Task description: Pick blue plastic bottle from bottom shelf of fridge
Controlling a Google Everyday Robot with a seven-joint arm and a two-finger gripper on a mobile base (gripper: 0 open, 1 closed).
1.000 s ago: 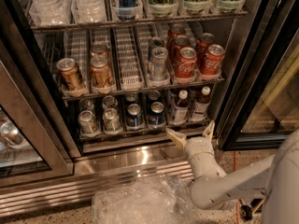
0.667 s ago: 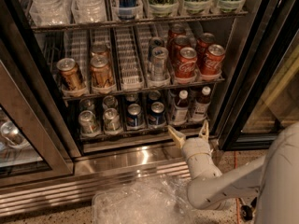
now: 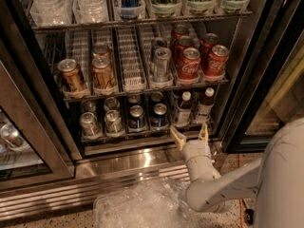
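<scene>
Hovering just below and in front of the blue plastic bottle (image 3: 182,111), the gripper (image 3: 191,136) has its two pale fingers (image 3: 176,137) spread wide, holding nothing. That bottle stands upright at the front of the bottom shelf (image 3: 128,143) of the fridge (image 3: 252,56). Just right of the bottle stands a second white-capped bottle (image 3: 204,107); left of it, blue cans (image 3: 159,116); above it, red Coca-Cola cans (image 3: 189,63).
</scene>
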